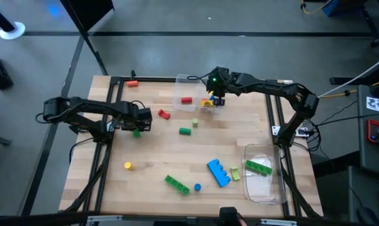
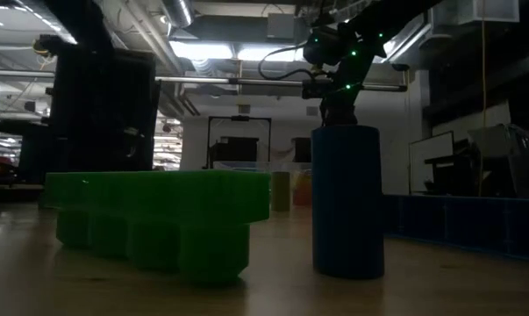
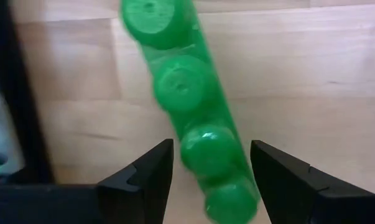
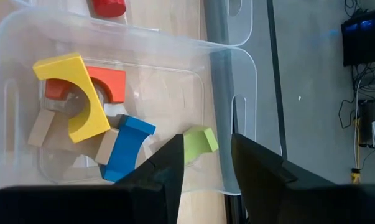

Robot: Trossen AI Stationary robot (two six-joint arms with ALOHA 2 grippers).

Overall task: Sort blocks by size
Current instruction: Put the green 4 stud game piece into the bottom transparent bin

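My left gripper [image 1: 139,123] is open at the table's left, pointing down. Its fingers stand on either side of one end of a green studded brick [image 3: 193,118] that lies studs up on the table; I cannot tell if they touch it. My right gripper [image 1: 214,95] is open above a clear container [image 4: 175,50] at the far middle. The container holds a yellow arch [image 4: 81,93], a red arch [image 4: 109,84], a blue block [image 4: 125,146], plain wooden blocks and a lime block [image 4: 201,142] that lies just ahead of the fingertips.
Loose on the table are red blocks [image 1: 164,114], a green cylinder [image 1: 185,131], a yellow piece [image 1: 128,166], a green brick [image 1: 176,184], a blue cylinder [image 1: 197,186] and a blue brick [image 1: 219,172]. A second clear container [image 1: 268,188] at the near right holds a green brick [image 1: 259,167].
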